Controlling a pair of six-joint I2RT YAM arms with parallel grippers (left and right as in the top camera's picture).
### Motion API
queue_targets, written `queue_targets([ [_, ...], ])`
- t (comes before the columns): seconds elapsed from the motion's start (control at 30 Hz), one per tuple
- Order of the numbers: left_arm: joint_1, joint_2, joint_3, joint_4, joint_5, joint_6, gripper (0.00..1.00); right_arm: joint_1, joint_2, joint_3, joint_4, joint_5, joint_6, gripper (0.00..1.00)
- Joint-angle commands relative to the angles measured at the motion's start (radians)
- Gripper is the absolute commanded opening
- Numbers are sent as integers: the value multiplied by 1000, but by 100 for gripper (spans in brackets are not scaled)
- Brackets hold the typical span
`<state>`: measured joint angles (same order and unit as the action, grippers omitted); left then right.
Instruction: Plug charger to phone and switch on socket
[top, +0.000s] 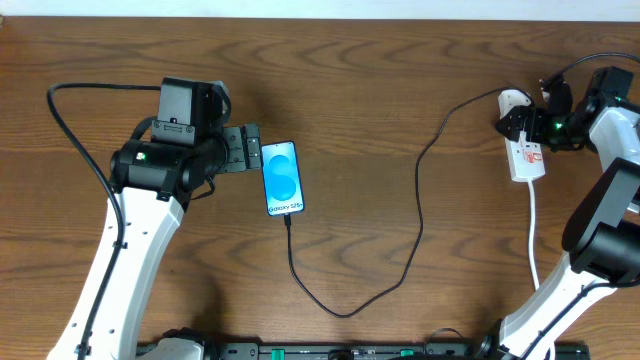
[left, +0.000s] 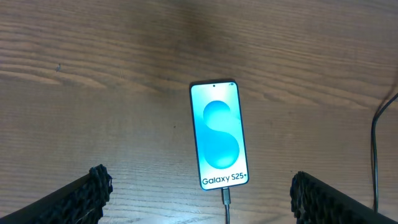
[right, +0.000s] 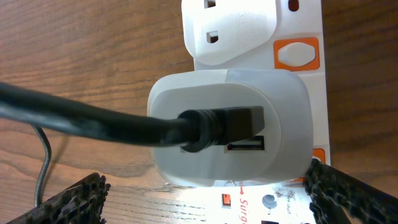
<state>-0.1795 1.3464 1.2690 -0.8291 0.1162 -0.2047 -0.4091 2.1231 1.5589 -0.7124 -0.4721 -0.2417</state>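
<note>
The phone (top: 283, 178) lies flat on the table, its light blue "Galaxy S25" screen up; it also shows in the left wrist view (left: 219, 135). The black charger cable (top: 345, 312) has its tip (left: 226, 198) in the phone's bottom edge and loops right, up to a white adapter (right: 230, 127) on the socket strip (top: 527, 157). My left gripper (left: 199, 193) is open, just left of the phone and above it. My right gripper (right: 205, 193) is open, hovering over the strip (right: 298, 56) beside the adapter.
The strip's white cord (top: 533, 235) runs down toward the front edge on the right. Orange switches (right: 296, 53) and a small red mark (right: 226, 200) show on the strip. An empty socket sits beyond the adapter.
</note>
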Motion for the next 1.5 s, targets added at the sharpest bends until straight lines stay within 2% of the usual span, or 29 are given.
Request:
queue_targets([
  [0.0, -2, -1, 16, -1, -16, 17, 94, 23, 11, -32, -5, -100, 16, 99],
  [0.07, -2, -1, 16, -1, -16, 17, 94, 23, 11, -32, -6, -100, 15, 99],
  [0.23, -2, -1, 16, -1, -16, 17, 94, 24, 11, -32, -22, -186, -107, 99],
  [0.37, -2, -1, 16, -1, -16, 18, 94, 25, 11, -32, -25, -186, -119, 99],
  [1.47, -2, -1, 16, -1, -16, 18, 94, 61, 11, -47, -11, -245, -65, 99],
])
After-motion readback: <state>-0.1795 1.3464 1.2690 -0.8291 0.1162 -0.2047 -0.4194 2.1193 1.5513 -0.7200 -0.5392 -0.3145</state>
